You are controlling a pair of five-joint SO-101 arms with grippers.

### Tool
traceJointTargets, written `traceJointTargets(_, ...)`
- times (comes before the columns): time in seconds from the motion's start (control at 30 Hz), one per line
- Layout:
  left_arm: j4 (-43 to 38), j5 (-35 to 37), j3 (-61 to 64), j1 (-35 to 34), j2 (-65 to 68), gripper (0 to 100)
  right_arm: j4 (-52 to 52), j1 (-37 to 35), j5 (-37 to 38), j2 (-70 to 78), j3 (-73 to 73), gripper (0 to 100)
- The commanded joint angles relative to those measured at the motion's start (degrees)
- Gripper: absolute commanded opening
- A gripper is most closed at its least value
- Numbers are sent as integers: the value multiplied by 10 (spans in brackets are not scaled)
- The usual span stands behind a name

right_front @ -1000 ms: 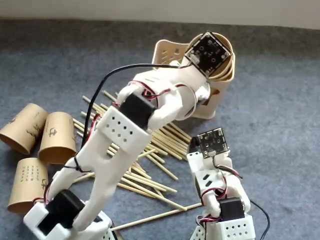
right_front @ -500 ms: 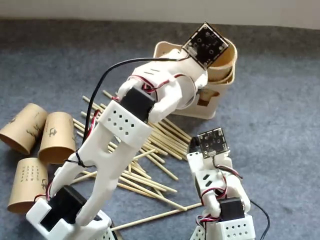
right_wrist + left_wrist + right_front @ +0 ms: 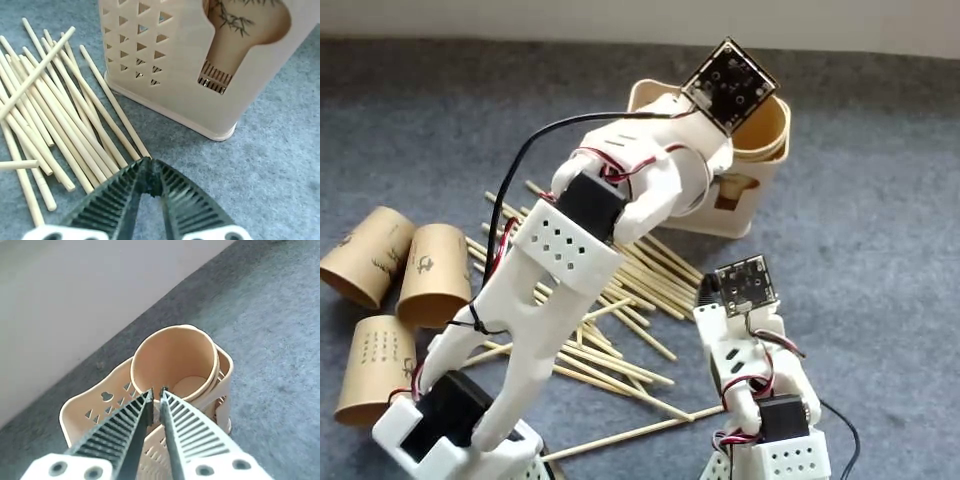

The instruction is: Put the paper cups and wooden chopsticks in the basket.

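A beige basket point(image 3: 748, 215) stands at the back of the grey carpet. My left gripper point(image 3: 156, 392) is shut and empty just above the near rim of a paper cup point(image 3: 175, 355), which sits nested in other cups inside the basket point(image 3: 95, 412). That cup point(image 3: 772, 125) pokes out beside the left arm's wrist in the high view. Three more paper cups point(image 3: 365, 255) point(image 3: 435, 272) point(image 3: 375, 368) lie on their sides at the left. Wooden chopsticks point(image 3: 640, 295) are scattered between the arms. My right gripper point(image 3: 150, 176) is shut and empty, low over the carpet beside the chopsticks point(image 3: 55, 125) and close to the basket point(image 3: 175, 75).
The left arm point(image 3: 560, 280) stretches across the chopstick pile. The right arm point(image 3: 750, 350) is folded near the front edge. One long chopstick point(image 3: 620, 435) lies between the two bases. Bare carpet spreads to the right of the basket, and a pale wall runs along the back.
The left wrist has shifted slightly toward the back over the basket, and the cup sits straighter in it. The right arm has stayed put.
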Motion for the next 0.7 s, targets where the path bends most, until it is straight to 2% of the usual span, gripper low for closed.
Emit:
traceJointTargets(0.0, 78, -5, -31, 15, -69, 46, -18, -4, 8, -3, 57, 10)
traceJointTargets(0.3, 241, -6, -28, -38, -191, 49, -18, -4, 8, -3, 57, 10)
traceJointTargets(0.53, 343, -8, -28, -154, -247, 50, -18, -4, 8, -3, 57, 10)
traceJointTargets(0.67, 405, -78, -27, -215, -265, 50, -16, -4, 8, -3, 57, 10)
